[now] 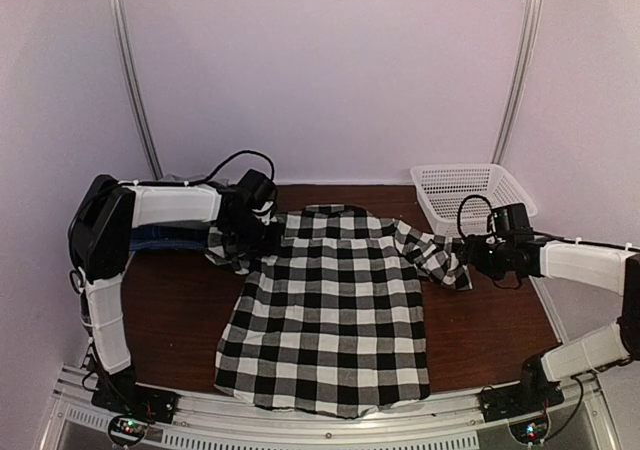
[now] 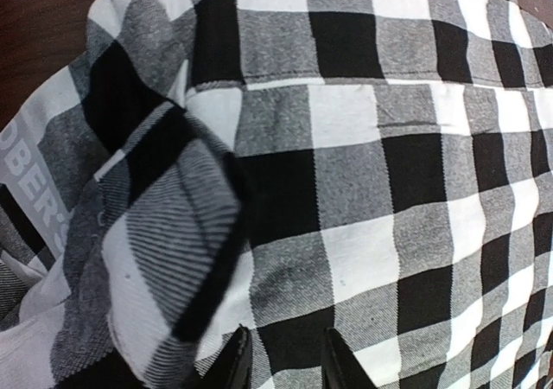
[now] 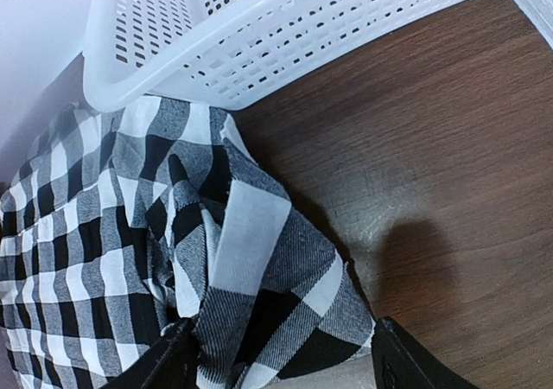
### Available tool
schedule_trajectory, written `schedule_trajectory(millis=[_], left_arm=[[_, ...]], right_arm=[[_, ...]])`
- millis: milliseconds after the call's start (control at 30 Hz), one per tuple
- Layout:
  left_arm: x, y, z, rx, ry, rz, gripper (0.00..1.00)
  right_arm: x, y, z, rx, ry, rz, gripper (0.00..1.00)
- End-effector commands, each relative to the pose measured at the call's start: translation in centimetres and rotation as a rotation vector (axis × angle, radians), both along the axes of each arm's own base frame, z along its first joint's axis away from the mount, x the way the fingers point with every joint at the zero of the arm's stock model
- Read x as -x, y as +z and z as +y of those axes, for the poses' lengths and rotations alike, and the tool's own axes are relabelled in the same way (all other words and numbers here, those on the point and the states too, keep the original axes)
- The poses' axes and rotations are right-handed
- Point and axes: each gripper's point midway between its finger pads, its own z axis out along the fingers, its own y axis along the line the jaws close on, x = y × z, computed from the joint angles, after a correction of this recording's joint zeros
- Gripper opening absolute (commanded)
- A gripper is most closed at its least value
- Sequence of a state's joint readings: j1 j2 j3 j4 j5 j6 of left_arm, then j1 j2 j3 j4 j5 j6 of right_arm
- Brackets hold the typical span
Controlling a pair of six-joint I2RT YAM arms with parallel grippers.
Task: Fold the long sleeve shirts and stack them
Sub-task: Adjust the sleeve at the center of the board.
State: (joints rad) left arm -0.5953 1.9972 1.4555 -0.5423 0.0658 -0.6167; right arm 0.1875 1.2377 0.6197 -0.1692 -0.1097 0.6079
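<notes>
Brown table (image 1: 500,320), plaid shirt (image 1: 330,310) laid flat, right gripper (image 3: 289,367) at three o'clock spread wide astride sleeve (image 3: 251,259), unclamped, left gripper (image 2: 287,367) at ten o'clock, barely parted, grasp unclear.

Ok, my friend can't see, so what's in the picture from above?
A black-and-white checked shirt lies spread out on a brown table. The left gripper and the right gripper each reach to a bunched-up sleeve. A white basket stands at the back right.
</notes>
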Motion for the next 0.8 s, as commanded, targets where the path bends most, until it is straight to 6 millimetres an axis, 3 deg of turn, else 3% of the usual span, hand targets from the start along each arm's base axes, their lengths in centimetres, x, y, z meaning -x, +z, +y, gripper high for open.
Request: schedule_trajectory(millis=[0,100,167,300,367,467,633,767], left_arm=[[-0.6,3.0,-2.4,0.107,-0.079,-0.071,0.29],[-0.3,3.2,-2.7,0.137,-0.095,-0.073,0.29],[0.1,3.4,-3.0,0.167,-0.111,-0.071,0.29],[0.8,3.9,-3.3,0.200,-0.138,-0.074,0.28],[1.2,3.9,-3.5,0.215,-0.155,-0.067,0.29],[1.8,3.6,-3.5,0.220,-0.173,-0.055,0.28],[2.9,3.6,-2.8,0.211,-0.179,-0.047,0.28],[3.5,3.7,-2.3,0.211,-0.175,-0.049,0.28]], right_arm=[[-2.5,1.3,1.0,0.008,0.072,-0.050,0.70],[-3.0,0.2,1.2,0.027,0.089,-0.003,0.69],[-3.2,0.0,1.5,0.021,0.098,-0.001,0.61],[-2.9,0.2,2.8,0.003,0.131,0.000,0.35],[-2.5,0.4,4.0,-0.002,0.156,0.004,0.17],[-1.7,1.2,6.2,-0.001,0.194,0.002,0.00],[-0.5,3.6,10.7,-0.017,0.252,-0.031,0.00],[0.8,4.5,17.0,-0.084,0.359,-0.050,0.00]])
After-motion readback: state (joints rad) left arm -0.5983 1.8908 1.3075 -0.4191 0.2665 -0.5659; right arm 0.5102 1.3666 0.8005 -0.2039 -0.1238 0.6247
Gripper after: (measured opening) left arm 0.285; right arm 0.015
